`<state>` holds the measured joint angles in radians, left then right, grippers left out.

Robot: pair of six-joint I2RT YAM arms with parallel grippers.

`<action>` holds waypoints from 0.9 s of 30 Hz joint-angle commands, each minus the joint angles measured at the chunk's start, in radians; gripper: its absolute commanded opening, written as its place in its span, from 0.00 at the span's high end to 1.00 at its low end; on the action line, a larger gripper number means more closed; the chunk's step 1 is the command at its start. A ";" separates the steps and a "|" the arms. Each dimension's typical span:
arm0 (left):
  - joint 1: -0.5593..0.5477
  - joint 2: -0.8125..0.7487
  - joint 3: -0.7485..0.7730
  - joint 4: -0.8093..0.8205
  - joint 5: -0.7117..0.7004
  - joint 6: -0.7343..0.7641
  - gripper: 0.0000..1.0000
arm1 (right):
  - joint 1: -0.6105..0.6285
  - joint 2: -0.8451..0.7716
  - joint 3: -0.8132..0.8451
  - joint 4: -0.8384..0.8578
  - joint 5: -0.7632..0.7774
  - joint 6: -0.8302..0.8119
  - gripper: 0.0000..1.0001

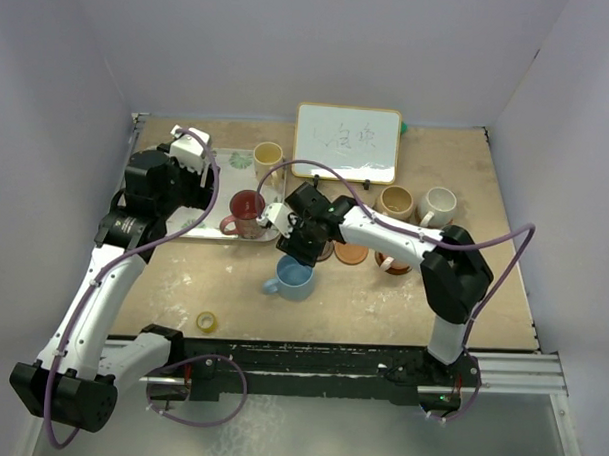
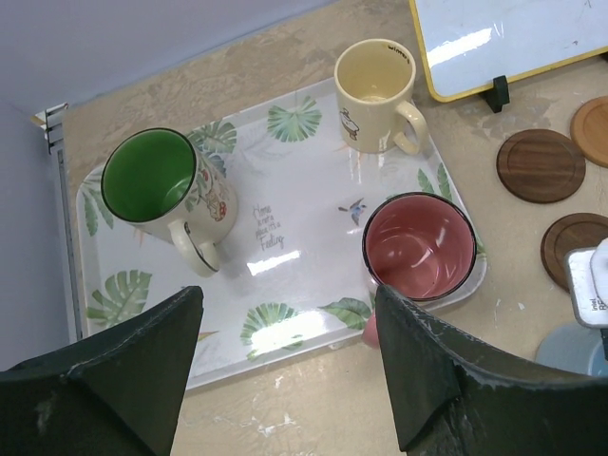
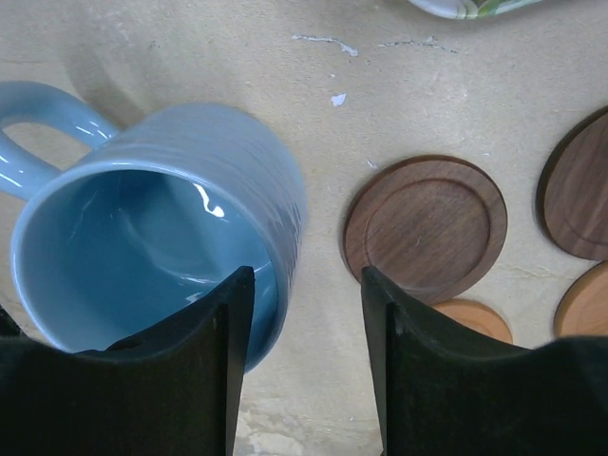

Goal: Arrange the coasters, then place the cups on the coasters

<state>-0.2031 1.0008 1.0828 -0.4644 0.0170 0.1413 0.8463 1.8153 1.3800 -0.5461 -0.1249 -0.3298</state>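
Centre frame, the rim of the light blue cup [image 3: 161, 218] is straddled by the right end effector [image 3: 306, 285], apart, presumably for lifting onto a coaster [image 3: 426, 228].

- Top external view: a fixed camera above and behind the two arms [image 1: 102, 291], looking down and forward. It stands far back, so the whole tabletop [image 1: 362, 310] fits inside the frame.
- Left wrist view: looks steeply down from mid height onto the leaf-patterned tray [image 2: 285, 285]. The left end effector [image 2: 285, 313] fills the lower corners.
- Right wrist view: very close, facing almost straight down into the light blue cup [image 3: 142, 218]. The right end effector [image 3: 304, 285] rises from the bottom edge.
- Shared ground: the brown wooden coasters [image 2: 541, 165] appear at the right of both wrist frames, and the top view covers both areas.
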 commanded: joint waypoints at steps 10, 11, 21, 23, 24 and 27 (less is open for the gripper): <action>0.008 -0.015 0.005 0.032 -0.022 0.001 0.30 | 0.034 0.043 0.042 -0.037 0.024 0.008 0.67; 0.008 -0.015 0.006 0.032 -0.022 0.002 0.30 | 0.034 0.044 0.044 -0.039 0.023 0.007 0.70; 0.008 -0.015 0.002 0.035 -0.031 0.006 0.30 | 0.034 0.014 0.093 -0.092 0.024 -0.039 0.97; 0.008 -0.017 0.006 0.032 -0.032 0.009 0.30 | 0.035 -0.003 0.108 -0.115 0.018 -0.060 1.00; 0.008 -0.015 0.005 0.033 -0.035 0.009 0.30 | 0.034 -0.015 0.111 -0.129 0.011 -0.072 1.00; 0.008 -0.014 0.007 0.033 -0.030 0.008 0.30 | 0.034 -0.064 0.114 -0.179 -0.007 -0.096 1.00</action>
<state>-0.2031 1.0008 1.0824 -0.4648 -0.0074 0.1421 0.8787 1.8610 1.4284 -0.6529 -0.0914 -0.3824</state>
